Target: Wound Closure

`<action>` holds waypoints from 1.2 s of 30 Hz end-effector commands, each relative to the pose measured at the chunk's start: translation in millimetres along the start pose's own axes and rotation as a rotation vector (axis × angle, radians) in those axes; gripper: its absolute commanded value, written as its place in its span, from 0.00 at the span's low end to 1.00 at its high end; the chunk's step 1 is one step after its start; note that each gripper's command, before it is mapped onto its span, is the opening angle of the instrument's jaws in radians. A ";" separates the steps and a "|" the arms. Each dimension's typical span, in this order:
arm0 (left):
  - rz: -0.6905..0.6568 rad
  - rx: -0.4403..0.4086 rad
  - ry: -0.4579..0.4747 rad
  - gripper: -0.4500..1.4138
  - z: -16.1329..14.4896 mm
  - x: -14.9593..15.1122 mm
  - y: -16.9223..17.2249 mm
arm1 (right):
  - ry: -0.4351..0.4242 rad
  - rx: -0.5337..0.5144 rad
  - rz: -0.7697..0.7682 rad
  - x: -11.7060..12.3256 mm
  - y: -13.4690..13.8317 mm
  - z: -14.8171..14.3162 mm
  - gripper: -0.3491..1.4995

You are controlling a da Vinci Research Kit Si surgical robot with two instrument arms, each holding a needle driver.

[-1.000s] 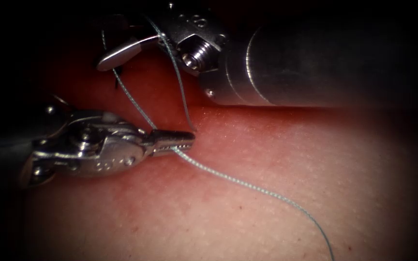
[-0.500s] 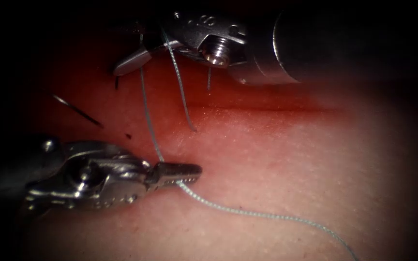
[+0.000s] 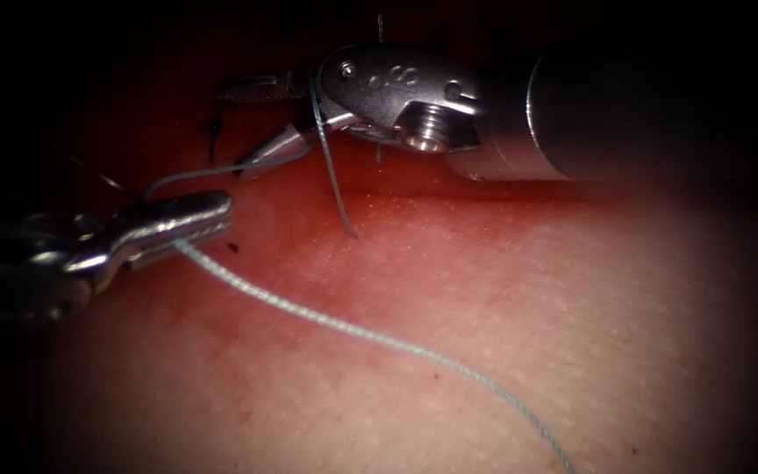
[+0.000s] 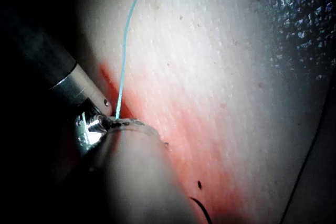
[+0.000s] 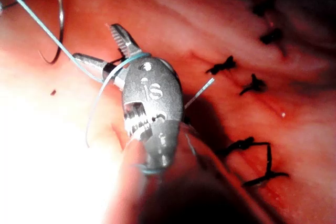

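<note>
My left tool (image 3: 219, 211) reaches in from the left with its jaws shut on the pale blue thread (image 3: 344, 326). From that grip the thread trails away over the tissue (image 3: 502, 290), and another stretch curves up to my right tool (image 3: 232, 130). The right tool's jaws stand open with nothing between them (image 5: 94, 41). The thread is looped around this tool behind the jaws (image 5: 131, 59), and from the loop it runs down into the tissue. The curved needle (image 5: 61, 19) lies loose on the tissue, held by neither tool.
Several black knotted stitches (image 5: 226, 66) close the cut beside the right tool. Red fluid (image 3: 449, 219) stains the tissue around the tools. The thread (image 4: 126, 40) crosses pale tissue (image 4: 220, 56) in the left wrist view.
The left tool has moved up and to the left, keeping its hold on the thread and drawing it along. The right tool shifted to the right and its jaws now stand apart.
</note>
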 end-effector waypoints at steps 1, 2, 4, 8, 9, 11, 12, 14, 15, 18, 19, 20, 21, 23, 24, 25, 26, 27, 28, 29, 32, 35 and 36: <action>-0.001 -0.001 -0.002 0.00 0.9 -0.5 0.0 | 0.002 0.030 0.016 0.0 0.2 0.9 0.82; -0.003 -0.003 -0.003 0.00 1.1 -1.0 0.1 | 0.006 0.042 0.024 0.0 0.2 1.0 0.82; -0.009 0.010 -0.011 0.00 1.2 -1.8 0.1 | 0.011 0.072 0.042 -0.2 -0.1 1.0 0.81; -0.023 0.056 0.006 0.00 1.6 -3.8 -0.1 | 0.014 0.121 0.055 -0.9 -0.6 1.1 0.79; -0.027 0.067 0.011 0.00 1.6 -4.1 -0.2 | 0.013 0.132 0.062 -1.1 -0.7 1.2 0.79; -0.032 0.083 0.019 0.00 1.8 -4.8 -0.3 | 0.027 0.152 0.070 -1.3 -0.9 1.2 0.77; -0.035 0.090 0.021 0.00 2.0 -5.2 -0.4 | 0.032 0.159 0.074 -1.4 -0.9 1.2 0.76; -0.023 0.106 0.015 0.00 2.6 -6.6 -0.1 | 0.074 0.197 0.092 -1.5 -1.1 1.1 0.72; -0.023 0.110 0.017 0.00 2.7 -6.9 0.0 | 0.082 0.209 0.101 -1.5 -1.1 1.1 0.72; -0.016 0.136 0.032 0.00 3.6 -8.7 0.9 | 0.108 0.240 0.117 -1.4 -1.3 1.2 0.71; -0.015 0.143 0.038 0.00 3.7 -9.1 1.1 | 0.113 0.245 0.122 -1.4 -1.4 1.2 0.71; -0.015 0.153 0.042 0.00 3.9 -9.4 1.3 | 0.122 0.249 0.127 -1.4 -1.4 1.2 0.71; -0.014 0.163 0.046 0.00 4.3 -10.1 1.7 | 0.141 0.263 0.136 -1.4 -1.5 1.2 0.71; -0.013 0.183 0.056 0.00 4.8 -11.0 2.2 | 0.157 0.285 0.149 -1.5 -1.7 1.2 0.71; -0.013 0.187 0.057 0.00 5.0 -11.3 2.3 | 0.165 0.293 0.153 -1.5 -1.7 1.2 0.71; -0.013 0.191 0.058 0.00 5.1 -11.5 2.5 | 0.181 0.305 0.163 -1.5 -1.8 1.2 0.70; -0.012 0.196 0.059 0.00 5.3 -11.9 2.7 | 0.192 0.313 0.168 -1.5 -1.9 1.2 0.70; -0.012 0.200 0.060 0.00 5.4 -12.1 2.8 | 0.203 0.322 0.173 -1.5 -2.0 1.2 0.70; -0.011 0.201 0.061 0.00 5.6 -12.4 3.0 | 0.219 0.335 0.183 -1.5 -2.1 1.2 0.69; -0.010 0.205 0.061 0.00 5.8 -12.7 3.2 | 0.236 0.346 0.188 -1.4 -2.2 1.2 0.69; -0.005 0.208 0.062 0.00 6.3 -13.4 3.9 | 0.284 0.377 0.205 -1.3 -2.6 1.1 0.68; 0.008 0.212 0.061 0.00 6.9 -14.2 4.7 | 0.326 0.398 0.224 -1.1 -2.7 1.2 0.68; -0.002 0.212 0.062 0.00 7.1 -14.4 4.9 | 0.337 0.396 0.226 -1.1 -2.7 1.2 0.68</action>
